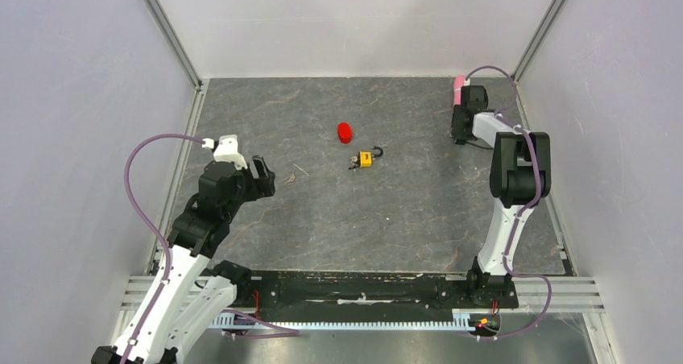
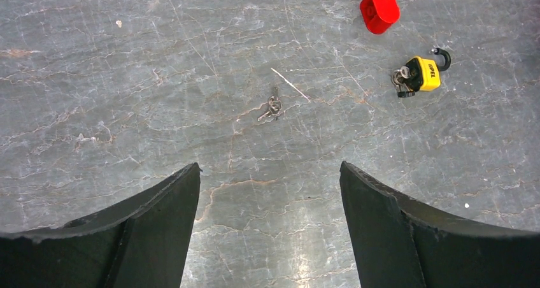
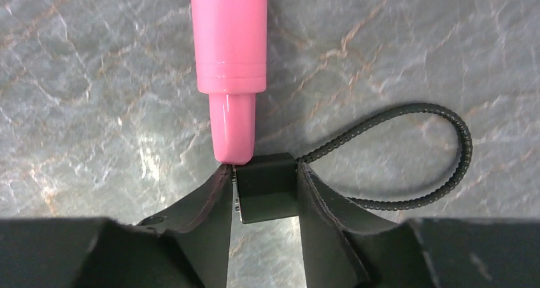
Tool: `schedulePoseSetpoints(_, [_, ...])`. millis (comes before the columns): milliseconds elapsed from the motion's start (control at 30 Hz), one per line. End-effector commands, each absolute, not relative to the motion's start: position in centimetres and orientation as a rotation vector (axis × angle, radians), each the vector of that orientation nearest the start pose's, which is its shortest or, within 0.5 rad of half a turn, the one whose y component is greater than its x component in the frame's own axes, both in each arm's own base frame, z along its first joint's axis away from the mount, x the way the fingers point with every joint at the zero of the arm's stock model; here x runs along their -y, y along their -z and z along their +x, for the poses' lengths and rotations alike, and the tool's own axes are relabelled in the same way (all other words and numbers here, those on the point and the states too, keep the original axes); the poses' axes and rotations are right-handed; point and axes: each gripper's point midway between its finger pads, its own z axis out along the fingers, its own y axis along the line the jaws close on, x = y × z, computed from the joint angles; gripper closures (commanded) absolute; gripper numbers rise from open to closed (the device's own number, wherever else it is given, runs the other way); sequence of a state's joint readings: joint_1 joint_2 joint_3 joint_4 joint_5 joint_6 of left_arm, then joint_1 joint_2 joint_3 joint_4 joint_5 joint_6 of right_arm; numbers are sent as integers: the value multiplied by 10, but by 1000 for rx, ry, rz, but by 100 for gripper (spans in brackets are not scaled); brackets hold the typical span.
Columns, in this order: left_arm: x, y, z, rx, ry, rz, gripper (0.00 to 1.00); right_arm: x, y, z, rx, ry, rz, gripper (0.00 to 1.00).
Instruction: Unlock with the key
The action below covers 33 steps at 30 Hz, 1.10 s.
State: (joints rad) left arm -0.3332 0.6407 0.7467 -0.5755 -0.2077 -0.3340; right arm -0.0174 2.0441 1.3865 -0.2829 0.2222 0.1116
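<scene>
A tiny silvery piece lies flat on the grey floor, also seen from above. My left gripper hovers open just short of it, nothing between its fingers; from above it sits left of the piece. The small yellow padlock lies to the right with its black shackle pointing away, and the silvery key sits at its base. My right gripper is in the far right corner, both fingers pressed against a black block on a black cord.
A red cap stands beyond the padlock, also in the top view. A pink marker lies with its tip touching the black block, by the back right wall. Walls close in the floor on three sides.
</scene>
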Motion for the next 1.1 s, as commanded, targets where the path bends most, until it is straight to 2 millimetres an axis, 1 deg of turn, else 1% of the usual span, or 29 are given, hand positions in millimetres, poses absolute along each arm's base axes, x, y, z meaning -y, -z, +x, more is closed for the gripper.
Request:
schedulePoseSetpoints(0, [56, -211, 245, -2024, 156, -78, 15, 48, -36, 518, -2407, 160, 169, 65])
schedulePoseSetpoints(133, [56, -210, 245, -2029, 156, -74, 16, 39, -33, 521, -2415, 96, 112, 66])
schedulePoseSetpoints(267, [57, -209, 245, -2031, 159, -71, 16, 31, -26, 515, -2435, 47, 85, 67])
schedulePoseSetpoints(367, [57, -210, 245, -2028, 159, -71, 16, 29, -24, 511, -2445, 43, 21, 68])
schedulePoseSetpoints(433, [57, -211, 245, -2025, 162, -70, 16, 23, -26, 510, -2439, 9, -20, 70])
schedulePoseSetpoints(633, [57, -212, 244, -2020, 164, -71, 16, 18, -32, 507, -2428, -18, -40, 82])
schedulePoseSetpoints(700, [57, -212, 244, -2018, 165, -70, 16, 15, -33, 500, -2433, -37, -32, 84])
schedulePoseSetpoints(900, [58, -213, 243, -2013, 174, -67, 17, -3, -24, 464, -2456, -94, -50, 86])
schedulePoseSetpoints(1033, [58, -214, 243, -2009, 177, -64, 17, -15, -20, 440, -2478, -112, -95, 88])
schedulePoseSetpoints(1067, [58, -214, 243, -2009, 177, -64, 17, -30, -21, 435, -2477, -127, -147, 88])
